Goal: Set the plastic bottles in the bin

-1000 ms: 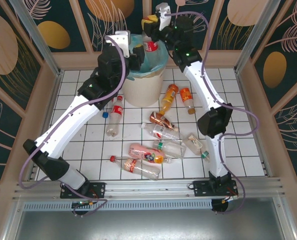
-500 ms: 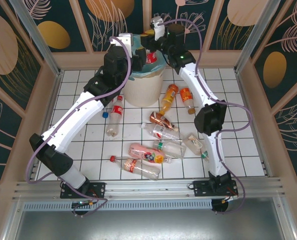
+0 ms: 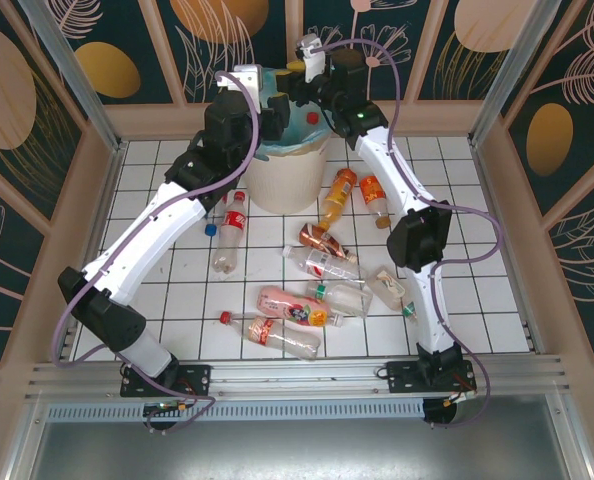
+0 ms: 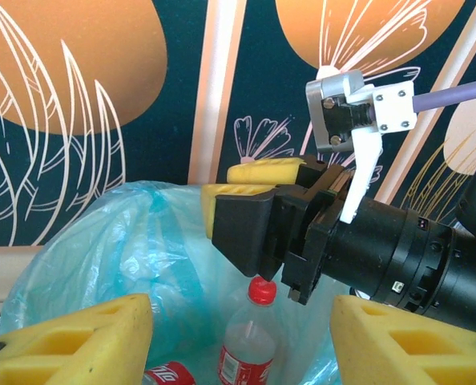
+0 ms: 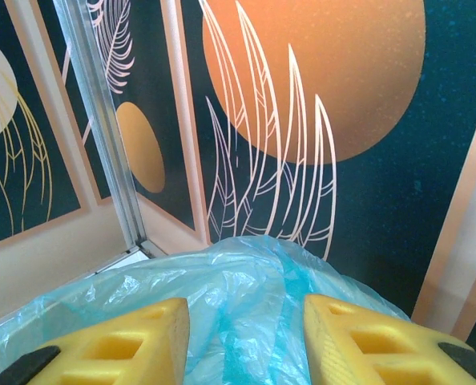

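While the clear red-capped plastic bottle [image 4: 248, 353] stands upright in the teal-lined off-white round bin [image 3: 277, 185] just below it, right gripper [image 5: 244, 321] hangs part-open, empty | left gripper [image 4: 240, 309] alongside, jaws parted, empty | tall orange plastic bottle [image 3: 339, 195] lies below right gripper on the bin's near side, axis toward bases, right arm nearer

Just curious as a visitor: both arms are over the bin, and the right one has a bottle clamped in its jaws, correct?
No. Both arms are over the bin, but the right one's jaws stand apart with the teal bag, no bottle, between them, as the right wrist view shows. A red-capped bottle sits inside the bin.
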